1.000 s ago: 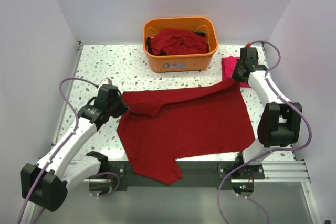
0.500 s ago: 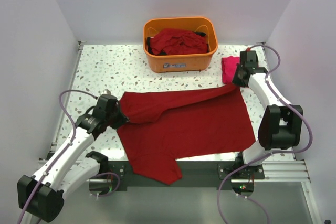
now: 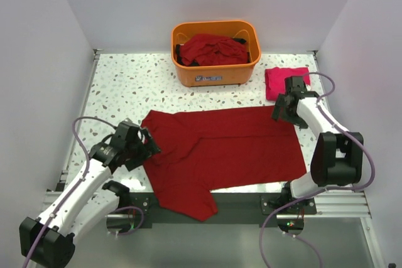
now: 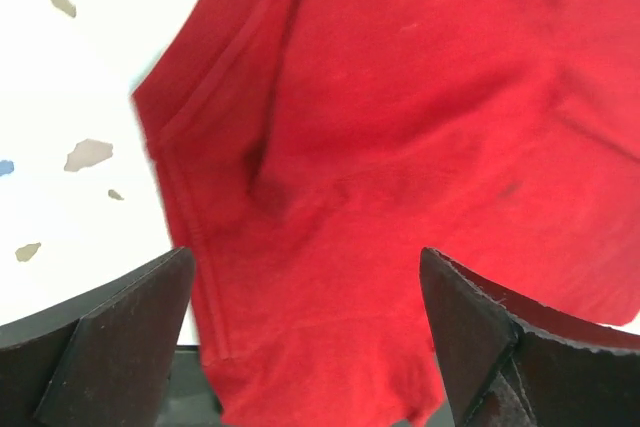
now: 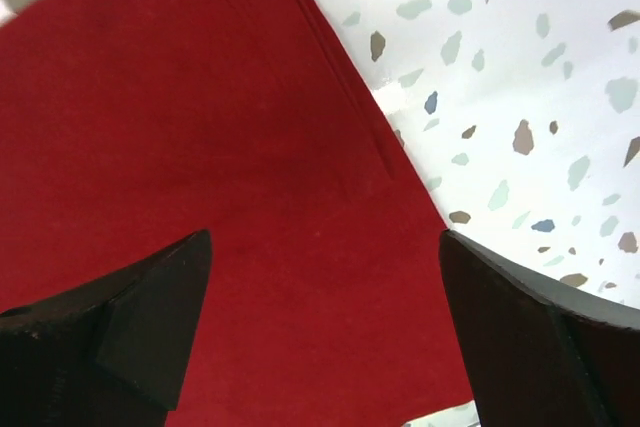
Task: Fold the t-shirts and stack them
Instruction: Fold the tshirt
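Note:
A dark red t-shirt (image 3: 226, 149) lies spread flat across the middle of the table, one part hanging over the near edge. My left gripper (image 3: 149, 145) is open above its left edge, and the cloth (image 4: 400, 97) lies loose between the wide-apart fingers (image 4: 110, 337). At the shirt's far right corner my right gripper (image 3: 278, 112) is also open. The cloth (image 5: 200, 147) lies flat under it, gripped by neither finger. A brighter pinkish-red t-shirt (image 3: 286, 80) lies folded at the back right. More dark red t-shirts (image 3: 210, 48) are heaped in the tub.
An orange plastic tub (image 3: 217, 73) stands at the back middle of the speckled table (image 3: 119, 86). White walls close in the left, right and back. The table's near edge carries a dark rail (image 3: 251, 202) between the arm bases.
Both grippers were shut on the shirt's far edge and have now opened, letting it go. They moved toward the near side, and the edge now lies flat on the table.

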